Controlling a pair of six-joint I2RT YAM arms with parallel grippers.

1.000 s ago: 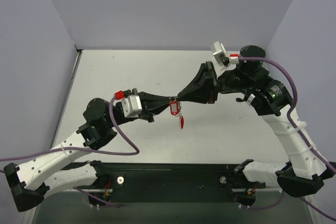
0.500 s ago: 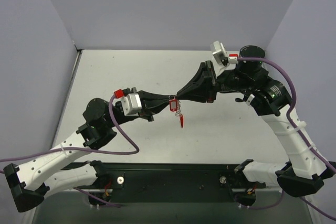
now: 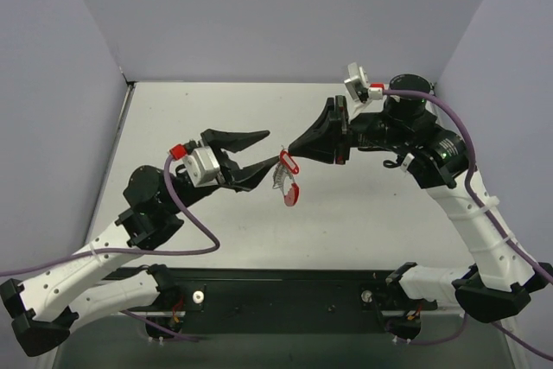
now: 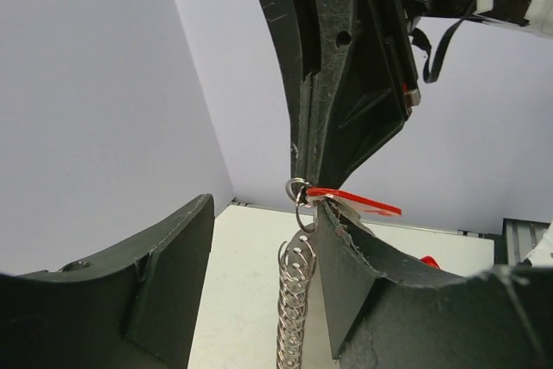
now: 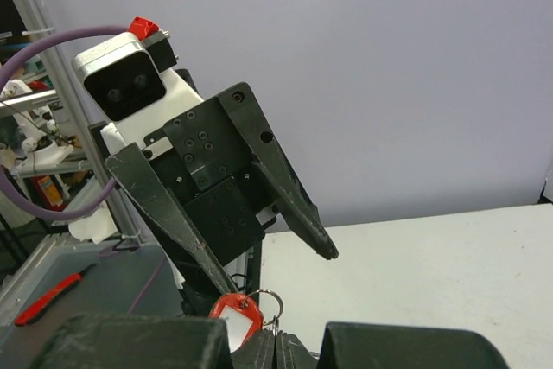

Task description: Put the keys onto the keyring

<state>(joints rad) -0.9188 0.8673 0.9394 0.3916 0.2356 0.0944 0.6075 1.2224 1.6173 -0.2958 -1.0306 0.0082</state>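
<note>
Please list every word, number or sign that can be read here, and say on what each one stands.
None can be read.
The white insert of the red oblong plastic tag, hanging at the shut right gripper, is too small to read.
No print shows on the open left gripper either.

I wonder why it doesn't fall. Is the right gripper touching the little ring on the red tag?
Touching. The left wrist view shows the right gripper shut, its tips pinching the little ring that carries the red tag.
</note>
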